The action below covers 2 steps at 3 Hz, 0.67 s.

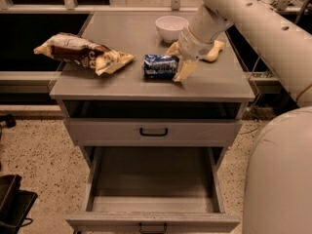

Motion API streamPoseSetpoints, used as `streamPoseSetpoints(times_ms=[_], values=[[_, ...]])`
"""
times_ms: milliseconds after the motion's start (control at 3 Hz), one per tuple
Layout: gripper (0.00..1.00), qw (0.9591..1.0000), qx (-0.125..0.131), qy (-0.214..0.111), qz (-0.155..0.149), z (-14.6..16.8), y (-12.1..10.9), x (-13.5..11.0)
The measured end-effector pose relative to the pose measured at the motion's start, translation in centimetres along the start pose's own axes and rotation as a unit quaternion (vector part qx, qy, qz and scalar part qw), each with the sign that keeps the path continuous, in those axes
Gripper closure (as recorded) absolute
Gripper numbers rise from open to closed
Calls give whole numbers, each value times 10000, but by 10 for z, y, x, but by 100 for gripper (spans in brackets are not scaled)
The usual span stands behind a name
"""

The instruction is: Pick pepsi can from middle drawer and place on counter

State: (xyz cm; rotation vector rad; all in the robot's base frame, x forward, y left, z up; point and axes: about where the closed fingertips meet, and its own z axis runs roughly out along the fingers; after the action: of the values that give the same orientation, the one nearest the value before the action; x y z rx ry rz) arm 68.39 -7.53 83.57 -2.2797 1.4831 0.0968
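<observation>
Matte-grey counter (117, 82) carries the blue pepsi can (160, 66) on its side, the gripper (184, 71) touching the can's right end (clamped or spread, I cannot tell), a round white bowl (170, 27) behind the can, a crinkled snack bag (83, 53) to its left, the middle drawer (151, 179) below pulled out.

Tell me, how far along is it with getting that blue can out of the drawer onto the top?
Nearly finished, it seems. Done: the pepsi can lies on its side on the counter, and the middle drawer stands open and empty. In hand: the pincer sits at one end of the can; whether it grips I cannot tell. Left: probably only pulling away.
</observation>
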Motion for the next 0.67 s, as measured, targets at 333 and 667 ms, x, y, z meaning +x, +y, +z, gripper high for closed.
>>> streamPoseSetpoints(times_ms=[333, 667], values=[[66, 10000, -16, -1, 2, -2, 0, -1], [43, 10000, -17, -1, 2, -2, 0, -1]])
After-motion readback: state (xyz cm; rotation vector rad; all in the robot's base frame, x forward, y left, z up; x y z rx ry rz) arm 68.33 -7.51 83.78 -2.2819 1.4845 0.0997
